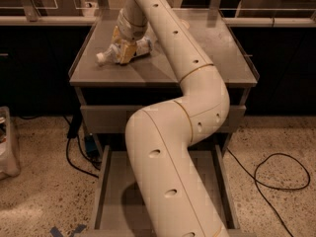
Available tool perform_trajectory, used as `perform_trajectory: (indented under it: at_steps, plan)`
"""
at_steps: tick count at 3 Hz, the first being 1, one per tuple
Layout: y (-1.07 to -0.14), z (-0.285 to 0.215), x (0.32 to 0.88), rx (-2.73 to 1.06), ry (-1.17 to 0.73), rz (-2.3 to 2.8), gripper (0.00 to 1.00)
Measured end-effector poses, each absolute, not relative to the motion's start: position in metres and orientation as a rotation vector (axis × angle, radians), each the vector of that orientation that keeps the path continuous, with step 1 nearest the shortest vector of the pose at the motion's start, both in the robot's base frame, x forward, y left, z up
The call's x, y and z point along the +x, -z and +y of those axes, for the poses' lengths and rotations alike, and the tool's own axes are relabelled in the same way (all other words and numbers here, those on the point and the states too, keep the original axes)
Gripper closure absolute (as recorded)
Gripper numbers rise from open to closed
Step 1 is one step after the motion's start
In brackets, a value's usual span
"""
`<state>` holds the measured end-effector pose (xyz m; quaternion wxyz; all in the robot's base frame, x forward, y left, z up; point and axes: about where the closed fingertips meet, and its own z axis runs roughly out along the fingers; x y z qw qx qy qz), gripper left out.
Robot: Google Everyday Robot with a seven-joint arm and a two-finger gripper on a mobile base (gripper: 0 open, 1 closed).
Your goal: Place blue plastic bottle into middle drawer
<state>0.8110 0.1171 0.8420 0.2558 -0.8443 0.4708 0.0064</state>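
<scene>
The gripper (123,52) is down on the left part of the grey cabinet top (202,48), at the end of the long arm (163,172). It straddles the blue plastic bottle (109,57), which lies on its side there. The bottle's white cap points left, towards the cabinet's front-left corner, and its base pokes out on the right of the gripper. The near finger (129,53) is a flat, yellowish pad that crosses the middle of the bottle, and the other sits behind it, so the two pinch the bottle's body between them. The bottle is clear, rounded plastic with a pale label. It rests on the top, which is smooth and matte with a thin raised rim. The arm is cream-white and glossy, built of thick tubular segments with rounded elbows, small oval recesses and a thin gold seam at each joint. Below the top is a closed drawer front (103,118) of plain grey metal. Lower still, the middle drawer (114,201) stands pulled out, a wide flat-floored tray with low straight side walls, partly hidden behind the arm. The speckled terrazzo floor (39,196) carries a black cable (279,185) looped on the right.
</scene>
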Motion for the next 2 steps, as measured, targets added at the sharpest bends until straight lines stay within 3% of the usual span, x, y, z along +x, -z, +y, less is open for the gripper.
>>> perform_trajectory:
  at_steps: [1, 2]
  plan:
    - [-0.8420, 0.1171, 0.8110, -2.292, -0.017, 1.278, 1.00]
    - [-0.8412, 0.1200, 0.8138, -2.283, -0.013, 1.273, 1.00]
